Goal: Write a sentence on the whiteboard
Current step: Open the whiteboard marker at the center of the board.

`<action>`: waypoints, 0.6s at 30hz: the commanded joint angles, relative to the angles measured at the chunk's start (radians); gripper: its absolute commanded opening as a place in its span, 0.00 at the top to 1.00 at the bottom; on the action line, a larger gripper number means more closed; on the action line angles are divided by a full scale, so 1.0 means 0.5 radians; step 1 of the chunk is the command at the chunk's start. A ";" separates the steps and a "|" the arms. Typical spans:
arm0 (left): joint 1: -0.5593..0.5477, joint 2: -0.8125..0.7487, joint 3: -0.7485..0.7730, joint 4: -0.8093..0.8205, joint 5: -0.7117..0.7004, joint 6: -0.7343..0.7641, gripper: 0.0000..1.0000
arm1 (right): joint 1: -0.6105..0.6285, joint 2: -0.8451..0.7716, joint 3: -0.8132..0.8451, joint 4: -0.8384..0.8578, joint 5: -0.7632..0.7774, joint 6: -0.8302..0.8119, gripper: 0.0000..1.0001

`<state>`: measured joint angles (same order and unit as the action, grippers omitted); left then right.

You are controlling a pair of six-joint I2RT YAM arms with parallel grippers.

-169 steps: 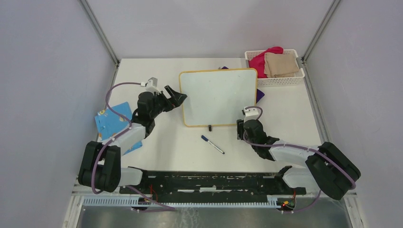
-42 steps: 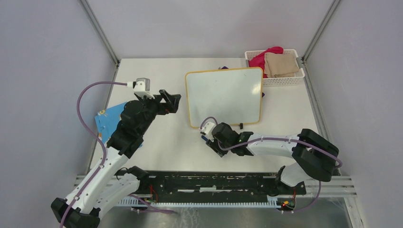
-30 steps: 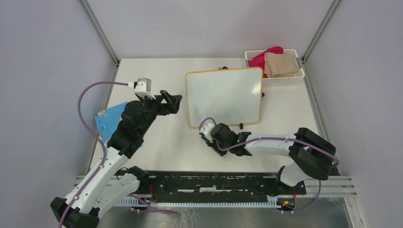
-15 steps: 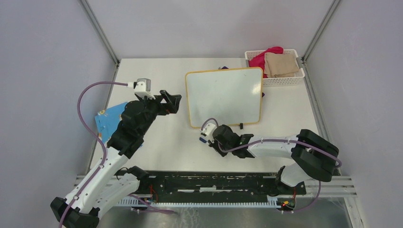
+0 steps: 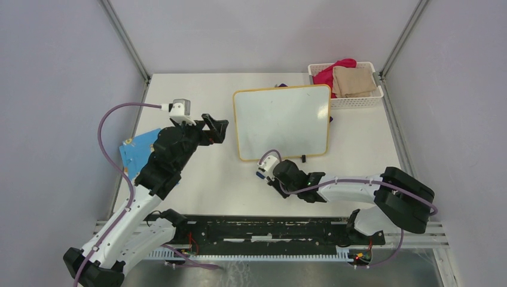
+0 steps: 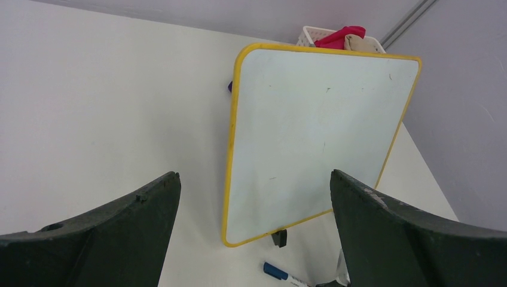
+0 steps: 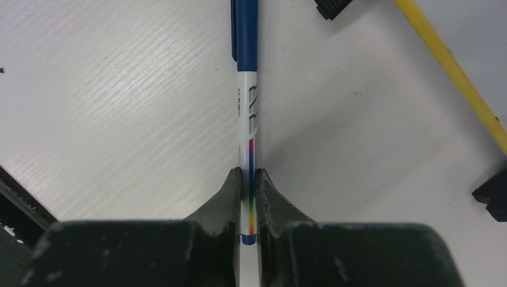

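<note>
A: Where's the whiteboard [image 5: 281, 122]?
B: Flat on the table [image 5: 197, 89], toward the back middle, just beside a white basket [image 5: 359, 101] of cloths. Its face is plain white inside the yellow frame

A: And the right gripper [image 7: 249, 179]?
B: Low, just in front of the board's near edge, clenched on a marker [image 7: 246, 72]. It pinches the white barrel near one end, and the blue end points toward the board

A: Is the marker off the table?
B: Can't tell

A: The left gripper [image 6: 254, 174]?
B: Spread wide, holding nothing, raised to the left of the board, near a blue card [image 5: 140, 152]
</note>
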<state>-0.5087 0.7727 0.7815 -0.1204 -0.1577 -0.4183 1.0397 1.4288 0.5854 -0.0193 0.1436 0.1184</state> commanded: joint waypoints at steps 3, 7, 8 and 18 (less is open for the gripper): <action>-0.015 0.009 0.030 0.054 -0.047 0.102 0.00 | -0.003 -0.177 -0.108 0.023 0.084 0.015 1.00; -0.018 0.014 0.030 0.053 -0.044 0.100 0.00 | -0.003 -0.356 -0.155 0.070 0.013 0.006 1.00; -0.020 0.014 0.029 0.051 -0.041 0.102 0.01 | -0.002 -0.411 -0.161 0.065 0.000 0.011 1.00; -0.035 -0.022 0.088 0.080 0.097 0.058 0.01 | -0.003 -1.133 -0.273 0.158 0.103 0.095 1.00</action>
<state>-0.5198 0.7704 0.7803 -0.1249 -0.1539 -0.4175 1.0389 0.9863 0.4740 -0.0158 0.1551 0.1349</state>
